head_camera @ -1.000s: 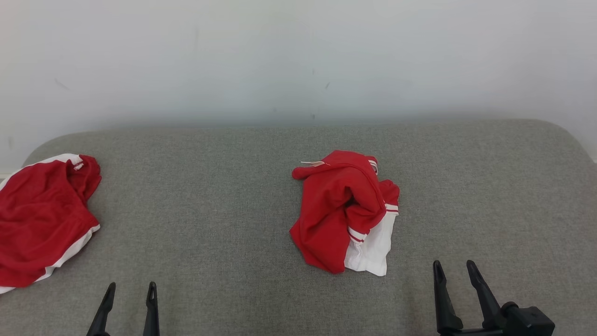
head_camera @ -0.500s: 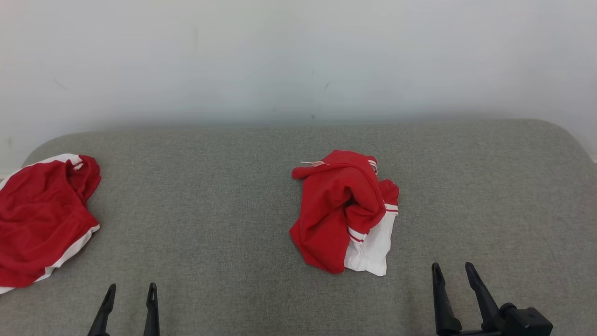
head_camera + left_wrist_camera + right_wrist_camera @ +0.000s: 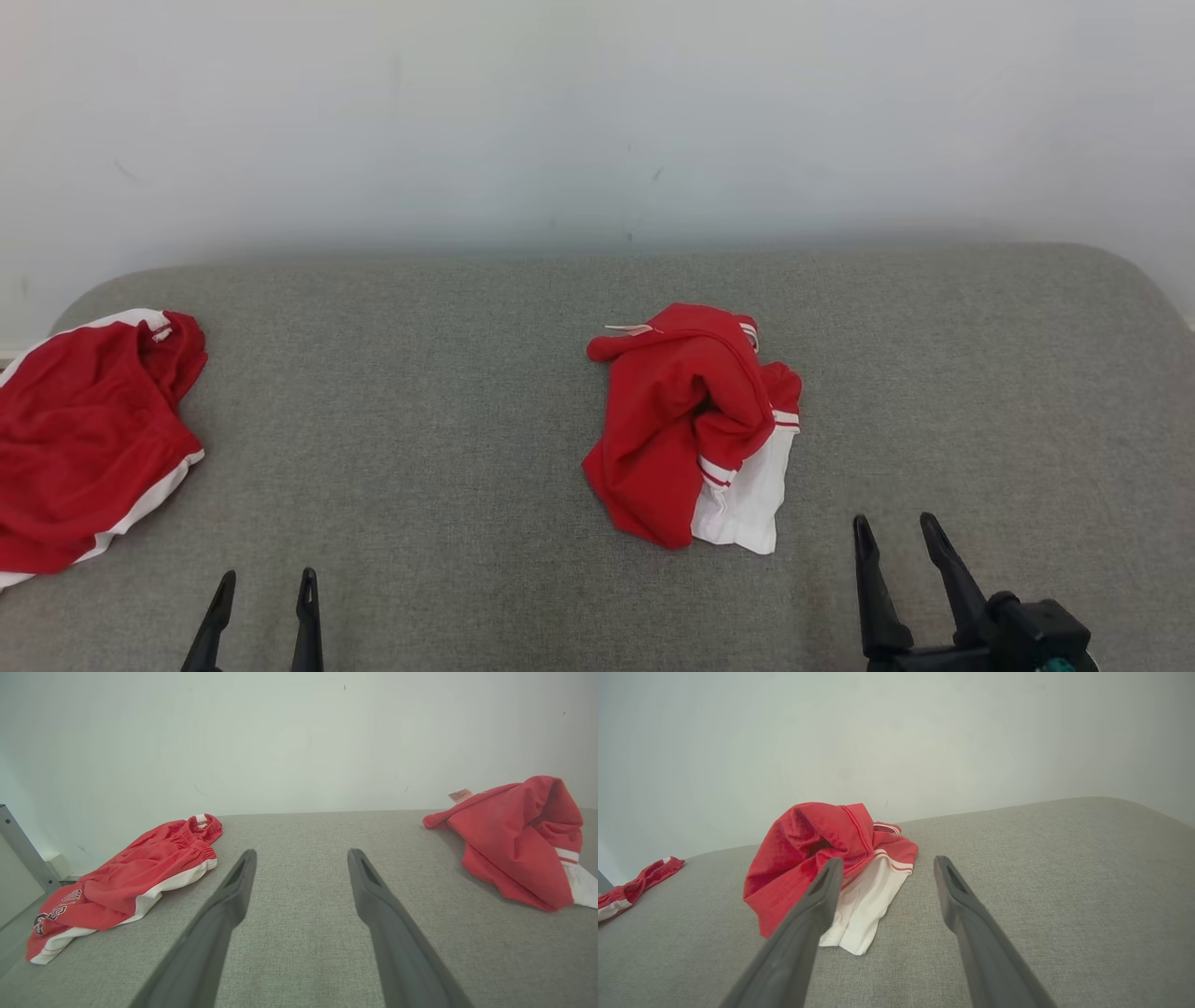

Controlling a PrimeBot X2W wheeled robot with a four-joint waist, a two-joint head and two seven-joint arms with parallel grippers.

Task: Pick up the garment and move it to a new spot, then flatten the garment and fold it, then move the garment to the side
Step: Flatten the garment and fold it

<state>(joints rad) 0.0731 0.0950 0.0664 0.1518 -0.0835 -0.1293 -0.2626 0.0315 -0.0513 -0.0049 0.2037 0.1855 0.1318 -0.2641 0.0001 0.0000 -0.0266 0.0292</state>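
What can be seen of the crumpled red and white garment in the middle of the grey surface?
The crumpled garment is red, thin-looking fabric with a white panel at its near right edge and red-and-white striped trim. A small pale label sticks out at its far left. It lies bunched and folded over itself near the middle of the grey cloth surface, resting on that alone. The open right gripper is nearest but apart from it.

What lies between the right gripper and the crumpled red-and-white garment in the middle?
Nothing: a bare stretch of grey cushion separates the right gripper from the crumpled garment, as the head view shows. The gripper is open and apart from the cloth.
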